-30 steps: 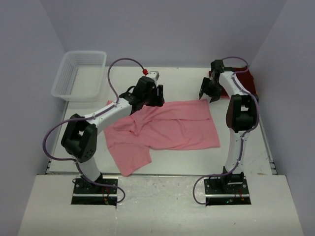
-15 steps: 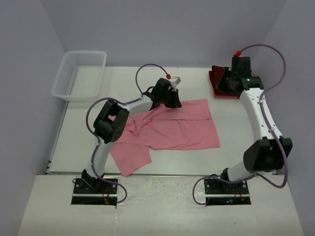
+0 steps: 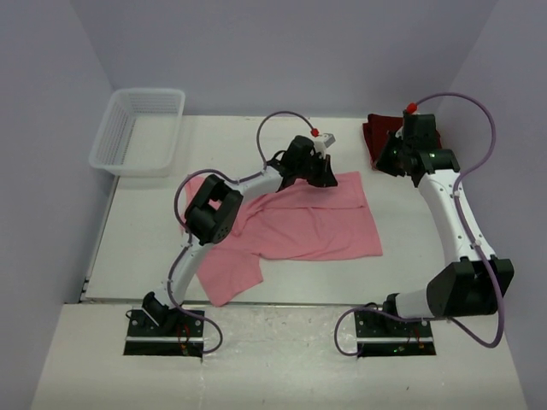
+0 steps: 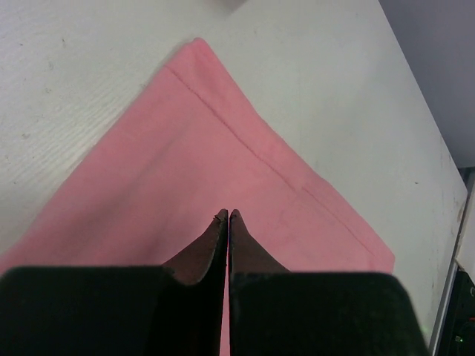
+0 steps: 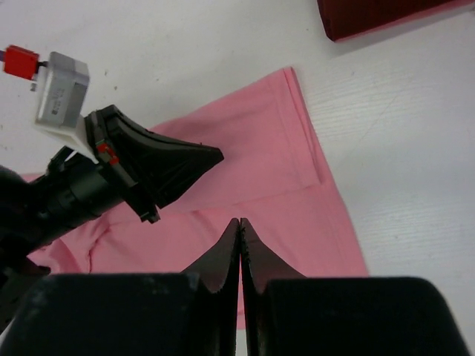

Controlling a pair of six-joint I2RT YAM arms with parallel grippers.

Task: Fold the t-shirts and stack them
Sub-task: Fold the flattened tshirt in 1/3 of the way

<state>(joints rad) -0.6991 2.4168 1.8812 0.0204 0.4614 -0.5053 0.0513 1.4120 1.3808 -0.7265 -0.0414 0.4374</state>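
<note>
Jaws first: both pairs are squeezed fully shut, tips meeting, w/ nothing pinched between them afaict. Left jaws sit low over the pink tee, right by its far right corner where the stitched hem runs. Can't tell if the tips actually touch the cloth. Right jaws hang higher, near the far right of the surface, looking down on that same end of the pink tee and apart from it.

Why it's laid out like this, imo: pink tee is spread across the middle of the surface so I can get at edges & corners to fold it. Right half lies flat. Left half is rumpled, w/ a bit folded over and a flap reaching toward the near edge, so it's not folded yet. Maroon tee sits at the far right corner, apart from the pink one, in a compact squarish shape. Prob already folded and meant as the base of the stack. White basket is parked at the far left corner, well apart from both tees.

Writing/brands: none I can read. Both tees are plain. Small grey box w/ a red cap on my left wrist shows no legible label in the right wrist view.
</note>
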